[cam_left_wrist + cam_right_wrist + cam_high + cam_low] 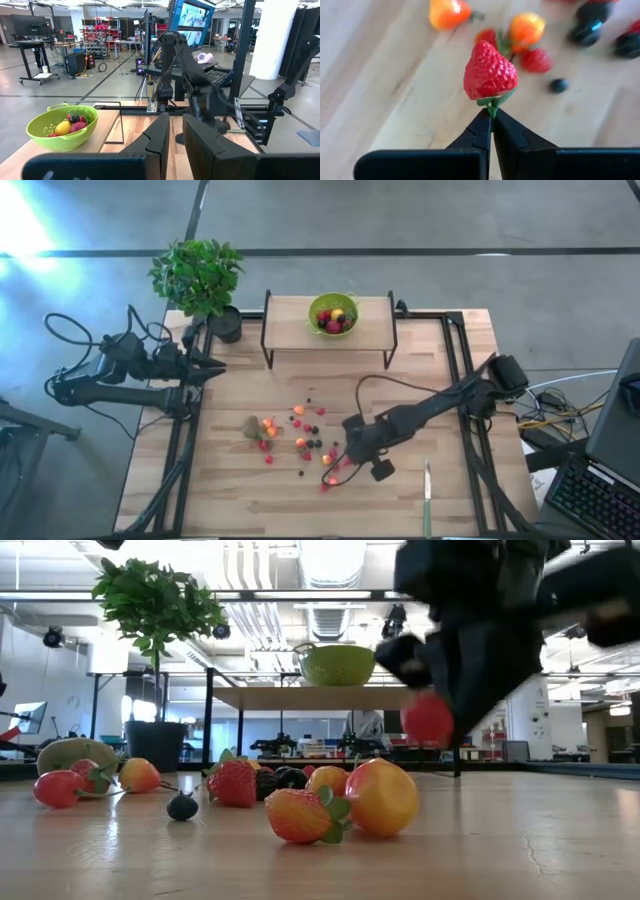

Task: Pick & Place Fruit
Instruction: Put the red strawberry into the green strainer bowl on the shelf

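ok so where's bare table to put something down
Bare wood lies by the table's front left corner and right of the shelf, behind the right arm. Crowded: the scattered fruit mid-table, where the right tool pinches a strawberry by its stem.

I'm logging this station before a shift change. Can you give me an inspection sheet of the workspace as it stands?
Surface: wooden table, bare at the edges.
Job's things: small fruit scattered mid-table beside a kiwi; more in the green bowl on the shelf.
Clutter: knife; potted plant.
Grippers: right gripper shut on the strawberry by its stem, above the table; left gripper partly open, empty, at the left edge.
Cables: one loops over the table.
Surroundings: keyboard; lab racks, monitor.
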Tool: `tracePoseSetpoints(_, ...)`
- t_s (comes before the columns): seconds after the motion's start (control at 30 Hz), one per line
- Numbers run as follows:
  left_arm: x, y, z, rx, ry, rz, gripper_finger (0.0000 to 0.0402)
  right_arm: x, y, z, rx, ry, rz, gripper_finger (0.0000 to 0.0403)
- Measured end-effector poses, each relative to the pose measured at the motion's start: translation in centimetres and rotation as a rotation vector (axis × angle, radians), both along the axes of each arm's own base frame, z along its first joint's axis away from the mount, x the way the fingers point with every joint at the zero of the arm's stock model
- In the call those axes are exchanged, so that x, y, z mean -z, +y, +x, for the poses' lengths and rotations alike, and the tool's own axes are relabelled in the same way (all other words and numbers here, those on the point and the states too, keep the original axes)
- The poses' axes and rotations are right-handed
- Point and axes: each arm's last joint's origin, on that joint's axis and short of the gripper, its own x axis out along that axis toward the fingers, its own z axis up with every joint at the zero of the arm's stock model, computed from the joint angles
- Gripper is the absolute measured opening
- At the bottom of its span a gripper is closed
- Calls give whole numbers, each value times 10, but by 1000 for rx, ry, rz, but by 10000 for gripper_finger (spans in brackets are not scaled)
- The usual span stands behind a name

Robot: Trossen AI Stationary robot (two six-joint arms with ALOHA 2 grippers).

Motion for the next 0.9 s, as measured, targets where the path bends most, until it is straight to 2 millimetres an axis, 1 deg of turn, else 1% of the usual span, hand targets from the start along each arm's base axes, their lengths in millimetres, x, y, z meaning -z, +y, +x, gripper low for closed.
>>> tracePoseSetpoints(0.13, 0, 0, 0, 0, 1, 0, 62, -32, -11, -5, 2, -114, -27, 9)
tracePoseSetpoints(0.23, 0, 0, 0, 0, 0, 0, 62, -58, -26, -10, 17, -214, -45, 8)
tracePoseSetpoints(0.4, 0, 0, 0, 1, 0, 0, 62, -103, -59, -15, 83, -373, -61, 8)
tracePoseSetpoints(0.57, 0, 0, 0, 1, 1, 0, 62, -141, -96, -15, 159, -496, -102, 8)
tracePoseSetpoints(0.73, 0, 0, 0, 1, 0, 0, 62, -172, -134, -10, 271, -584, -140, 8)
tracePoseSetpoints(0.83, 0, 0, 0, 1, 0, 0, 62, -184, -157, -6, 339, -613, -159, 8)
tracePoseSetpoints(0.9, 0, 0, 0, 1, 0, 0, 62, -188, -173, -2, 382, -618, -174, 8)
